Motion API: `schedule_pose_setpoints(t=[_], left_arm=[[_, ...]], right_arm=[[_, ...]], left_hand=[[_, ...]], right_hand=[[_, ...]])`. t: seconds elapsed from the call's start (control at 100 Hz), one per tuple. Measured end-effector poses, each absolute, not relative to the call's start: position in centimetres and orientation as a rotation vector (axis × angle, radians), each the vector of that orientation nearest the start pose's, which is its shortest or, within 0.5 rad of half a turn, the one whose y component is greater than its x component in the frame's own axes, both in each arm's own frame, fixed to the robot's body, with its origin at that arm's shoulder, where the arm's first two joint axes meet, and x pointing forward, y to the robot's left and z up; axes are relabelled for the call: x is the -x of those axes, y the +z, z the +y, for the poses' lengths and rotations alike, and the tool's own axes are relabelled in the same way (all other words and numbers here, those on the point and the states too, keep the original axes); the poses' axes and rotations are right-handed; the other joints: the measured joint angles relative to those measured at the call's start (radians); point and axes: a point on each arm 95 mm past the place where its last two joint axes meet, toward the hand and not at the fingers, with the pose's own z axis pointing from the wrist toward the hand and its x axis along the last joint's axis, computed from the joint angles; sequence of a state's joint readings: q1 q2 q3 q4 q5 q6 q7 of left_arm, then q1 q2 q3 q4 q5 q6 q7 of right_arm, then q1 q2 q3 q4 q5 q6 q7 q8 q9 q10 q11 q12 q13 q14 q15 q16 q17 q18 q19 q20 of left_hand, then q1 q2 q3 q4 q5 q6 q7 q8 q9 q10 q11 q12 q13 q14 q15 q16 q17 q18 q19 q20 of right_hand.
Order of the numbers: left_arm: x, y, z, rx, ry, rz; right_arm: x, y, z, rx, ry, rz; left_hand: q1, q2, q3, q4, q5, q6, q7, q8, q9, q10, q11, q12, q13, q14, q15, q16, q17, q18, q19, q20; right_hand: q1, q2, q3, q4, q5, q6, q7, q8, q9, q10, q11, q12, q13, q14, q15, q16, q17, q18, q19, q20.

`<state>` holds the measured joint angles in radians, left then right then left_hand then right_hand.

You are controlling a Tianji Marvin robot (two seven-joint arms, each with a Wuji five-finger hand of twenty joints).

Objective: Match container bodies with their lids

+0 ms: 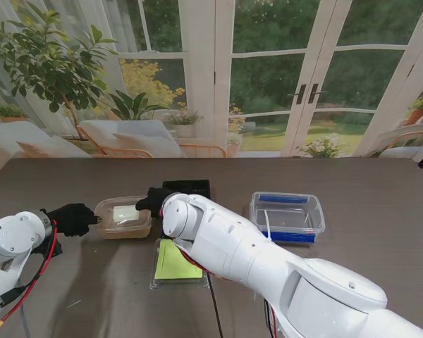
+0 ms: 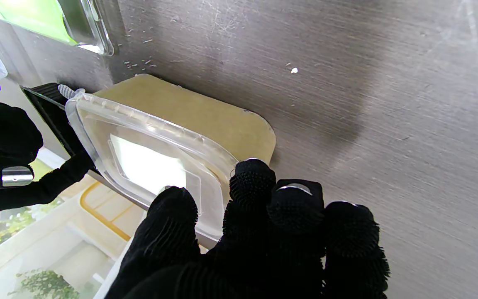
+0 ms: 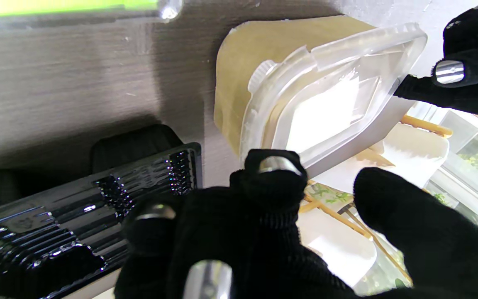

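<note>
A tan container body with a clear lid on top stands left of the table's middle. My left hand grips its left end, thumb on the lid and fingers against the tan wall. My right hand is at the container's far right corner. One of its fingertips touches the lid's rim, and its thumb stands apart in the air. In the right wrist view the lid looks slightly raised at one corner over the body.
A black ribbed tray lies just behind the right hand. A flat clear container with a green sheet sits nearer to me, partly under the right forearm. A clear box with blue clips stands to the right.
</note>
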<state>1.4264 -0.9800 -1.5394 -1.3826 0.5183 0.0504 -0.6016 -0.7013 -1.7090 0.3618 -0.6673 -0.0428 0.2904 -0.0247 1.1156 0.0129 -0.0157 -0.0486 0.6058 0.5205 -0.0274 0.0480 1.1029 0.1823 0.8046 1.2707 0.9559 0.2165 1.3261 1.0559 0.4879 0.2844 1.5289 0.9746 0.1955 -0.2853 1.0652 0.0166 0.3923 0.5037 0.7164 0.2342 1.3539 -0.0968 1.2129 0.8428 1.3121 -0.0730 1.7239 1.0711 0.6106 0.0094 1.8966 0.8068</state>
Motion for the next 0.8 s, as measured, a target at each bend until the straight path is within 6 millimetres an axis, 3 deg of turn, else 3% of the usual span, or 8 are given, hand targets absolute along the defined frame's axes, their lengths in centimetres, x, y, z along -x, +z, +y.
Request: schedule_pose_setpoints(t=[0.8], left_arm=[[-43.6,-30.93,18.16,2.037,-1.192,1.419]], right_arm=[[-51.09,-32.05,30.1,2.133,-1.734,-1.949]], left_hand=[[0.0,0.0,0.0,0.0,0.0,-0.047,0.0,0.0,0.0,0.0,0.0,0.0,0.0,0.0,0.0,0.0,0.0,0.0,0.0,0.0]], right_hand=[[0.0,0.0,0.0,0.0,0.0,-0.042,0.0,0.0,0.0,0.0,0.0,0.0,0.0,0.0,0.0,-0.005,0.0,0.008,0.0,0.0]])
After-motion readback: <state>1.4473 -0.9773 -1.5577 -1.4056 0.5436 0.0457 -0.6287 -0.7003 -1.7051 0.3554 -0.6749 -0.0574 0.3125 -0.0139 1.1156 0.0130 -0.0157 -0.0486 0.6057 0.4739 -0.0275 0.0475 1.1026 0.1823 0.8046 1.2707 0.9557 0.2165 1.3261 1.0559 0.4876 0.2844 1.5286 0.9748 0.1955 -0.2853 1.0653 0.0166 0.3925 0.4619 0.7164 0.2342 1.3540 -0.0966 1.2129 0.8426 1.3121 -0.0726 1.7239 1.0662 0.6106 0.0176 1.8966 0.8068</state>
